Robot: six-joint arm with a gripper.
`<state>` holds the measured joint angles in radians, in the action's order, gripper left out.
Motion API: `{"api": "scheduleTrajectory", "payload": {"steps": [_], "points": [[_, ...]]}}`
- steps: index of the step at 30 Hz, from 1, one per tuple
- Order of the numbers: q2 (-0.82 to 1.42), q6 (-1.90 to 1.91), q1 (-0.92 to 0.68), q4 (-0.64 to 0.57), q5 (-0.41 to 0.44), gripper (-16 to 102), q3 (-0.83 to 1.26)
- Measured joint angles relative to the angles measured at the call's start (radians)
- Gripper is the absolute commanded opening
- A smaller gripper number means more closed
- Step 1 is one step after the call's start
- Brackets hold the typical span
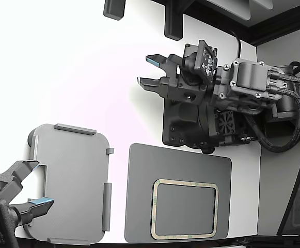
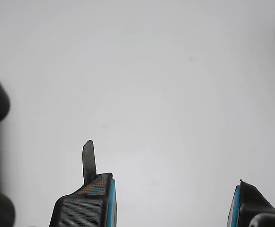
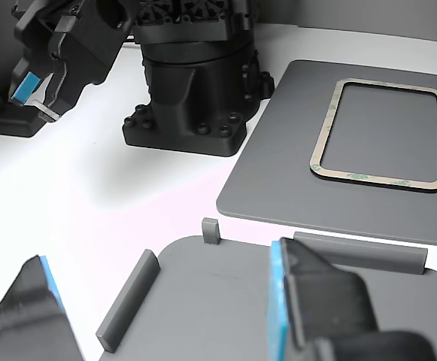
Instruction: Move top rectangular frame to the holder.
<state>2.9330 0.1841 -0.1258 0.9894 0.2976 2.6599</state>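
A: Where is the gripper [image 1: 148, 71] seen, and how are its jaws set?

B: In the exterior view it is seen high above the white table [image 1: 77, 77], well apart from everything else. Its two blue-padded fingers [image 2: 110, 203] are spread wide, and only bare table is seen between them in the wrist view. Nothing is held.

A: And the frame [image 1: 185, 208]?

B: It is found well away from the gripper, past the arm's black base [image 1: 191, 124], lying flat on the dark grey mat [image 1: 139, 206]. Its pale mottled border is seen whole in the exterior view, set toward the mat's corner farthest from the gripper. It is not touched by anything but the mat.

A: The holder [image 1: 69, 183]?

B: It is placed just beside the mat on the table, also well apart from the gripper, toward the exterior view's left. Raised tabs are seen along its edges. No frame is seen in it.

A: Is anything near the holder?

B: A second gripper [image 1: 33, 188] is seen at the holder's outer edge, fingers apart, with nothing between them. Whether the holder is touched by it cannot be told.
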Motion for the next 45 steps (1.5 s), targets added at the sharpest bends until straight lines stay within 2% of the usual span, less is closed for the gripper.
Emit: {"api": "scheduleTrajectory", "payload": {"steps": [5, 10, 17, 21, 26, 30, 38, 45], "points": [[-0.003, 0.003, 0.000, 0.005, 0.012, 100, -0.017], [-0.146, -0.012, -0.003, 0.052, 0.006, 100, -0.176], [-0.528, 0.109, -0.133, 0.337, 0.009, 100, -0.607], [-0.664, 0.043, -0.236, 0.426, 0.018, 98, -0.775], [-0.698, -0.018, -0.356, 0.442, 0.020, 100, -0.802], [-0.750, -0.195, -0.431, 0.477, -0.015, 100, -0.853], [-0.856, -0.440, -0.480, 0.526, -0.107, 98, -0.923], [-0.885, -0.545, -0.555, 0.561, -0.143, 100, -0.945]]}}
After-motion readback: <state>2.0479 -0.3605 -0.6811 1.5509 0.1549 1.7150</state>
